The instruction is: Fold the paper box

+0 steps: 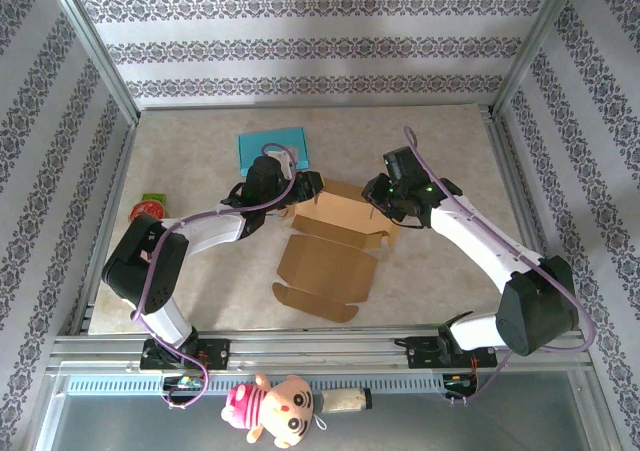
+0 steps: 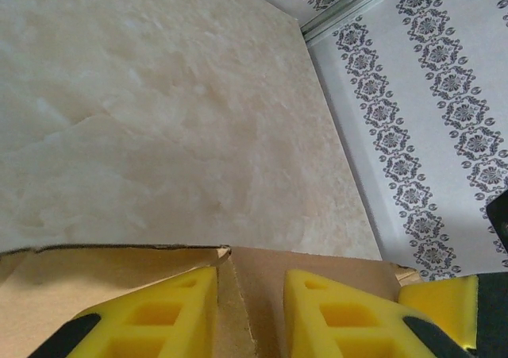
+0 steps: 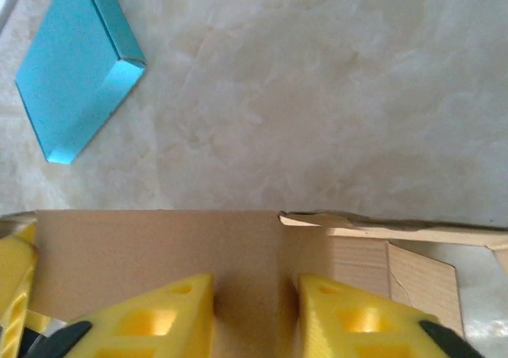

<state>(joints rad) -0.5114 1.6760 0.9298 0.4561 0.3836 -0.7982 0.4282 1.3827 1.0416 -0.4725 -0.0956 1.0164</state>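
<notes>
Now, two robot arms are working the far wall (image 3: pixel 159 247) of a half-formed box (image 1: pixel 335 233) that is lying mid-bench (image 1: pixel 440 141), its lid panel (image 1: pixel 325 271) spreading flat on the box's near side. The left hand (image 2: pixel 250 294) is straddling the wall's top edge at the box's far-left corner. The right hand (image 3: pixel 254 294) is straddling the same wall toward the box's far-right corner. Cardboard is showing in the gap between each pair of fingers (image 2: pixel 159 310), but neither hand is clenching the wall; both are merely bracketing it. A blue case (image 1: pixel 272 149) is lying just beyond the box's far-left corner.

Risks are gathering around that wall. With both hands sharing one thin edge, any pull in opposite directions is likely to end up tearing or buckling the cardboard at the crease between them. The side flap (image 3: pixel 397 231), jutting loose and ragged at the box's right end, is looking apt to catch outside the wall rather than tuck in, leaving that corner unlocked. Nothing is pinning the base, so a push on the wall may be sliding the whole box toward the case instead of folding it. Only loosely bracketed, the wall may be springing back flat on release.
</notes>
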